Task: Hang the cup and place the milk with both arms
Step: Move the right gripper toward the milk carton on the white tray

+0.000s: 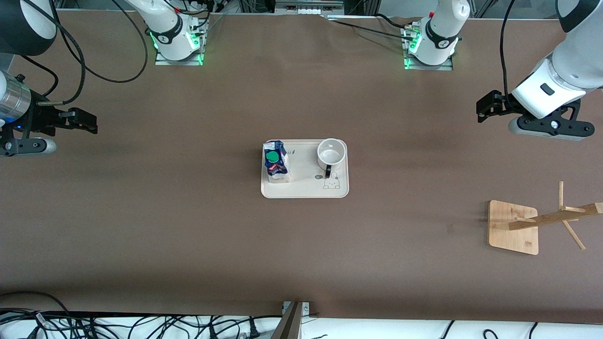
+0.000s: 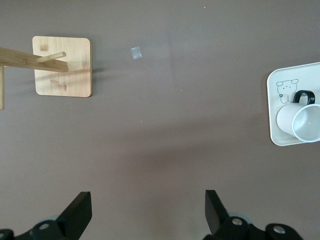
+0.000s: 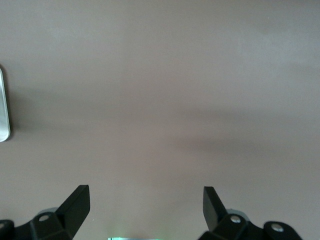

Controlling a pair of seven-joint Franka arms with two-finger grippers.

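Note:
The cup, a white mug with a black handle, stands upright on a cream tray at mid table. The milk, with a dark blue top and a green cap, stands on the same tray toward the right arm's end. My left gripper is open and empty, up over bare table at the left arm's end. Its wrist view shows the cup on the tray. My right gripper is open and empty over bare table at the right arm's end, also seen in its wrist view.
A wooden peg rack on a square base stands at the left arm's end, nearer the front camera than the left gripper; it also shows in the left wrist view. A small pale scrap lies beside it. A tray edge shows in the right wrist view.

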